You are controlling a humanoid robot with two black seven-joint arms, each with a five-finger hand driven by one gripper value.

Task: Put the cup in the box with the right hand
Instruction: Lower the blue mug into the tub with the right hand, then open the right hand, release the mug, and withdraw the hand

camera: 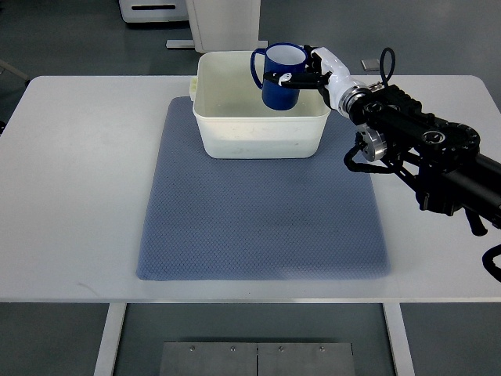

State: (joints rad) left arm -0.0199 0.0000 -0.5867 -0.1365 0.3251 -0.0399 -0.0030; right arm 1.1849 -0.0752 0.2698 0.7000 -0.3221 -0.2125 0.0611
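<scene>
A white table point(70, 196) fills most of the view. A blue mat point(258, 227) lies on it, in the middle, with its near edge close to the table's near edge. The mat's far edge goes under a box.

The box point(262, 133) is white and has no lid. It sits at the far edge of the mat, close to the far edge of the table. You can see its pale floor inside.

A blue cup point(280, 78) is over the far right part of the box. It stands upright, and you can look down into its light inside. Its handle sticks out to the left. The bottom of the cup is inside the box walls, but I cannot tell if it touches the floor of the box.

The right hand point(309, 69) is white with black fingers point(283, 78). The fingers wrap around the cup and grip it at its right side. The hand is above the right wall of the box.

The black arm point(430, 149) reaches in from the right edge, above the far right part of the table.
</scene>
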